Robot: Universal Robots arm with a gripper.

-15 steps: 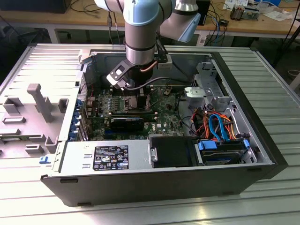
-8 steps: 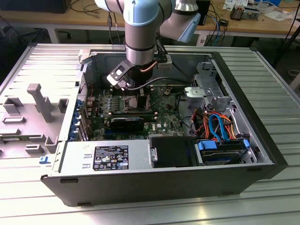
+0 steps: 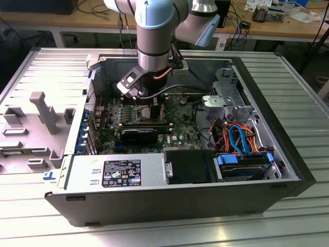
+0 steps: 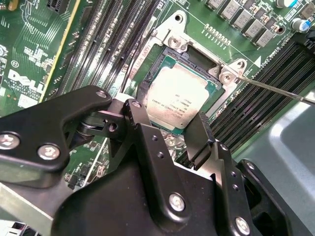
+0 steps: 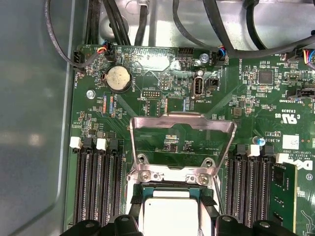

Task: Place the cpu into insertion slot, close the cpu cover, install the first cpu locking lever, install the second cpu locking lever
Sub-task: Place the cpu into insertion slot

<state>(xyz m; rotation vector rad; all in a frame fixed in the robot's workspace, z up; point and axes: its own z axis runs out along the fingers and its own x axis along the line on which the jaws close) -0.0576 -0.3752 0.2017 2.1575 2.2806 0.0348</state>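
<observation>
**Station.** An open computer case (image 3: 169, 206) lies on its side on the worktop (image 3: 298, 221). The arm reaches down into it over the green motherboard (image 5: 256, 98).

**End effector.** In the second wrist view the end effector (image 4: 171, 112) is narrow. Its two black fingers (image 4: 142, 123) sit against opposite edges of the cpu (image 4: 179, 98), so it appears to be gripping the chip by the sides. This leaves the metal top untouched.

**Cpu position.** The cpu lies level within the insertion slot (image 4: 197, 59), square to the socket walls. I judge it seated or just short of seated; contact underneath is hidden.

**Cpu cover.** In the first wrist view the cpu cover (image 5: 182, 121) is swung back on its hinge. It lies away from the socket, with board showing through its opening. This leaves the end effector a clear path from above.

**Locking lever.** One thin metal locking lever (image 4: 270, 88) stands free beside the socket, not latched.

**Assessment.** Placement is in hand. The cover and levers are not yet done.
</observation>
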